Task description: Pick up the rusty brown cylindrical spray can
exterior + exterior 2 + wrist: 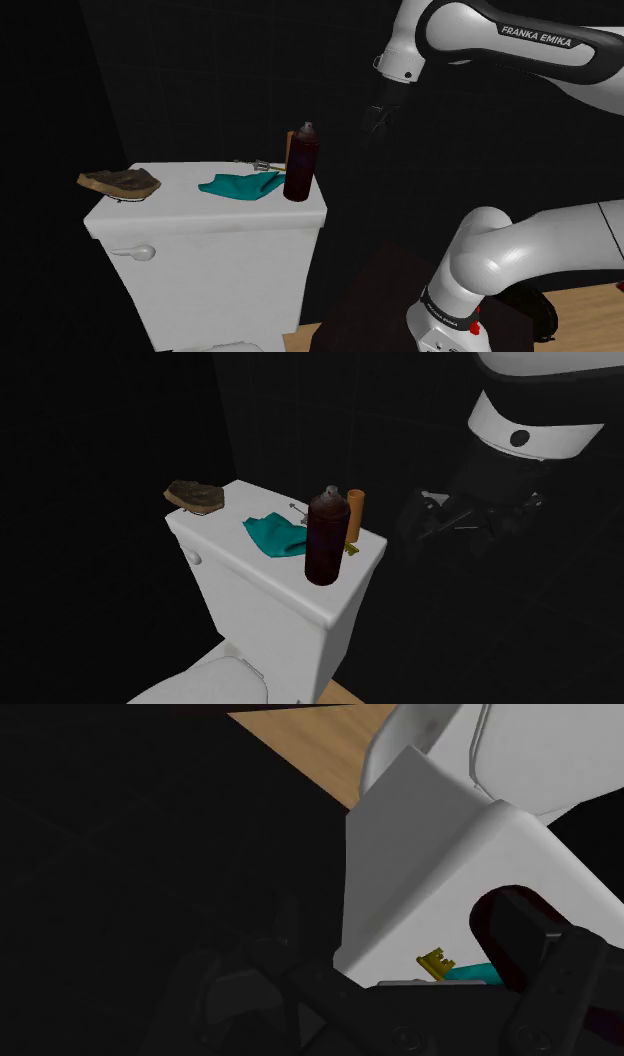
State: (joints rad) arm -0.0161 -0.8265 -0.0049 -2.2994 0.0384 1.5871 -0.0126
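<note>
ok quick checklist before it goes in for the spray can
1. spray can upright on the toilet tank lid: ok
2. tool open, fingers apart in the wrist view: ok
3. tool apart from the spray can, not touching it: ok
4. room around the spray can: not ok, an orange cylinder stands close beside it
5. teal cloth clear of the spray can's base: cannot tell

One toilet point(200, 240), bearing one dark red-brown spray can point(301, 163), one orange cylinder point(354, 515), one teal cloth point(238, 184), one brown lump point(120, 182), one gold key point(434, 964)
</note>
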